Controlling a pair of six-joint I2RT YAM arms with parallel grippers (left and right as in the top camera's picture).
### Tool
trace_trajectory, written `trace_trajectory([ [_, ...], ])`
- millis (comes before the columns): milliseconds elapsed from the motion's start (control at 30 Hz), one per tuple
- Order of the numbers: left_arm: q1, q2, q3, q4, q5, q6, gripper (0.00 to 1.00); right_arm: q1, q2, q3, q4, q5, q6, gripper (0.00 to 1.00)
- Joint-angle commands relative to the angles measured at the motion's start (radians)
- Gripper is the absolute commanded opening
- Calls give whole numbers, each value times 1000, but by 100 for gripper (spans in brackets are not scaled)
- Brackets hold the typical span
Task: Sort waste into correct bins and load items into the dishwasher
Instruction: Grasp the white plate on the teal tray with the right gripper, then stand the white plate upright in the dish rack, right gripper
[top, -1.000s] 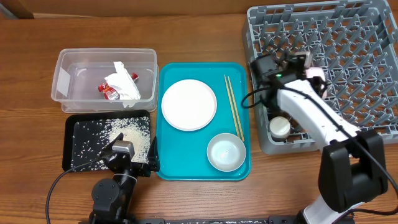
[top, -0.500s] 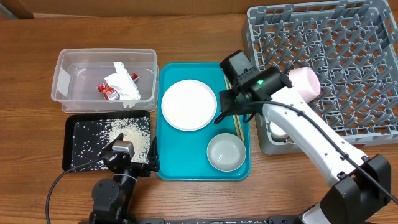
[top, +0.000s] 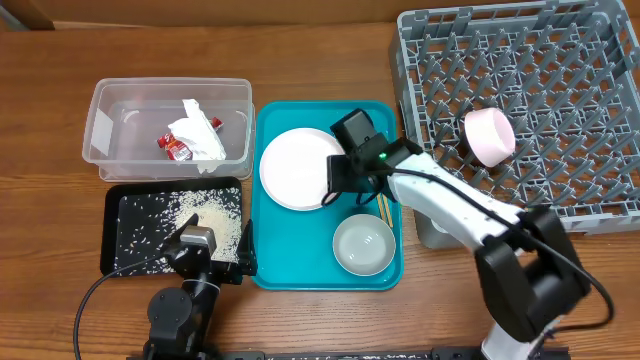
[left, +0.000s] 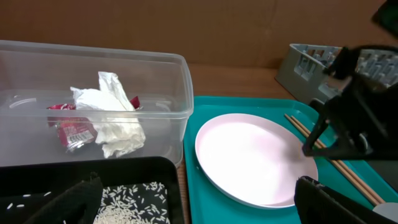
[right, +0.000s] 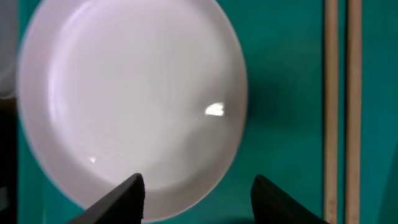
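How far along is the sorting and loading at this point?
Done: the napkin and sauce packet lie in the clear tub, the rice is in the black tray, and one pink bowl sits in the dish rack. In hand: the right gripper, open, hovers over the plate edge. Left: the plate, second bowl and chopsticks on the teal tray.

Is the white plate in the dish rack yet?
No, the white plate lies on the teal tray, outside the dish rack.
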Motion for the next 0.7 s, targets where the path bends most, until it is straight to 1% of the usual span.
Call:
trace_trajectory([
  [0,-6,-10,-4,1,10,18,100,-12,71,-4,29,32,95,48],
  [100,-6,-10,-4,1,10,18,100,-11,125,-4,24,33,105,41],
  [133,-6,-10,-4,1,10,18,100,-11,134,-4,17,32,105,35],
  [167,-6,-10,-4,1,10,18,100,-13,138,-4,11,32,105,32],
  [300,-6,-10,-4,1,10,18,100,-21,120,4,-11,32,102,29],
  [367,-6,-10,-4,1,10,18,100,-21,98,8,-18,29,94,31],
  [433,-6,-10,-4,2,10,18,100,-21,65,12,-18,26,34,31],
  [467,-6,-10,-4,2,10,18,100,-19,45,13,-17,26,2,28],
  [567,-6,-10,-4,2,10,18,100,-17,-26,13,-16,26,-32,4],
  [667,-6,-10,-4,1,10,18,100,-20,-56,13,-17,26,-32,4],
])
